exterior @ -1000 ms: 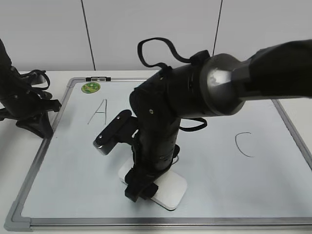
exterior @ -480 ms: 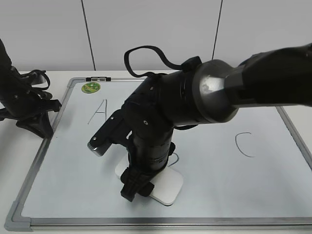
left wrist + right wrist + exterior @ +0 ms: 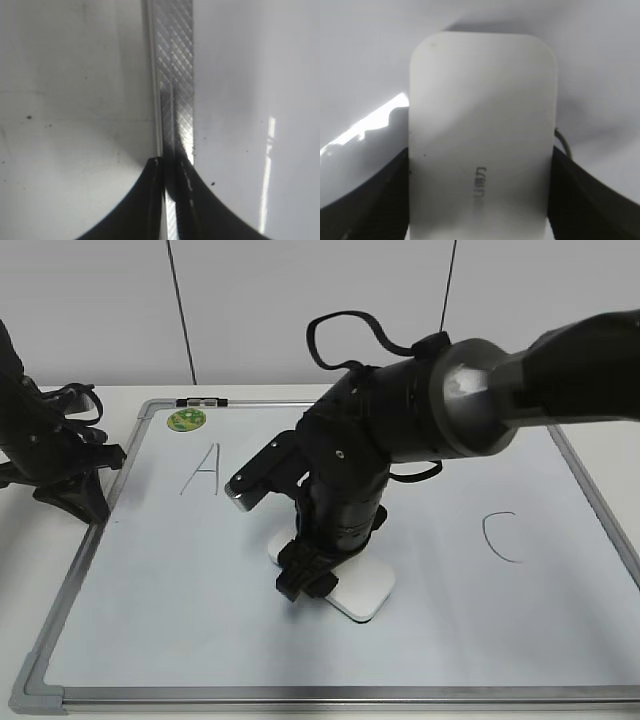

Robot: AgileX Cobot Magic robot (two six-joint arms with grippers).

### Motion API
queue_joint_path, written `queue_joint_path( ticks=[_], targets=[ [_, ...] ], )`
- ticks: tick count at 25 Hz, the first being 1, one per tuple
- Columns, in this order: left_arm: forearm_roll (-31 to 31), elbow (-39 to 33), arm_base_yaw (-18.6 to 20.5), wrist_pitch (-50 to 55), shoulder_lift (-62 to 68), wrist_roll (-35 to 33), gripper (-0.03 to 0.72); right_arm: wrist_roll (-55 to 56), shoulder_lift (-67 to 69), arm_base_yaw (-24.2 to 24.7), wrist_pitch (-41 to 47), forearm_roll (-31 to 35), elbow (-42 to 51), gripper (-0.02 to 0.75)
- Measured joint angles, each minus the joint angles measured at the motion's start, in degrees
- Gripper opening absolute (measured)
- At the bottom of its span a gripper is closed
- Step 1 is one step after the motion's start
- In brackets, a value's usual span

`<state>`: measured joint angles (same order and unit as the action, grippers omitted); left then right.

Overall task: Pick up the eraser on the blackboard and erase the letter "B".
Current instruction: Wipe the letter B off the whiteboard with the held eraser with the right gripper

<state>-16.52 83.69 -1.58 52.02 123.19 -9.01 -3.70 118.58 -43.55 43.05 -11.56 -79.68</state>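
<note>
My right gripper (image 3: 308,578) is shut on the white eraser (image 3: 352,587) and presses it flat on the blackboard (image 3: 150,590) near the middle. In the right wrist view the gripper (image 3: 480,210) holds the eraser (image 3: 480,125) by its two long sides, grey print facing up. The letter "B" is hidden behind the arm in the exterior view. Only a thin dark stroke (image 3: 563,142) shows beside the eraser's right edge. My left gripper (image 3: 75,495) rests at the board's left edge, shut and empty, also seen in the left wrist view (image 3: 167,170).
A black "A" (image 3: 203,470) is at the board's upper left and a black "C" (image 3: 500,536) at the right. A green round magnet (image 3: 186,420) sits in the top left corner. The grey metal frame (image 3: 172,75) runs under the left gripper.
My right gripper slid the eraser slightly left, then back to the right and up the board. The stroke seen beside the arm earlier is now covered. The left arm has not moved.
</note>
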Motion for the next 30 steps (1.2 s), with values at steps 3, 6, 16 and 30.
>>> queue_joint_path(
  ticks=[3,6,16,30],
  targets=[
    [0.0,0.0,0.0,0.0,0.0,0.0,0.030,0.1,0.6,2.4,-0.8,0.0,-0.4,0.534],
    [0.0,0.0,0.0,0.0,0.0,0.0,0.030,0.3,1.4,4.4,-1.6,0.3,-0.8,0.534],
    [0.0,0.0,0.0,-0.1,0.0,0.0,0.031,0.8,1.8,10.1,-2.1,1.3,-0.9,0.534],
    [0.0,0.0,0.0,-0.1,0.0,0.0,0.031,0.9,-0.6,12.3,10.6,-2.5,-5.6,0.533]
  ],
)
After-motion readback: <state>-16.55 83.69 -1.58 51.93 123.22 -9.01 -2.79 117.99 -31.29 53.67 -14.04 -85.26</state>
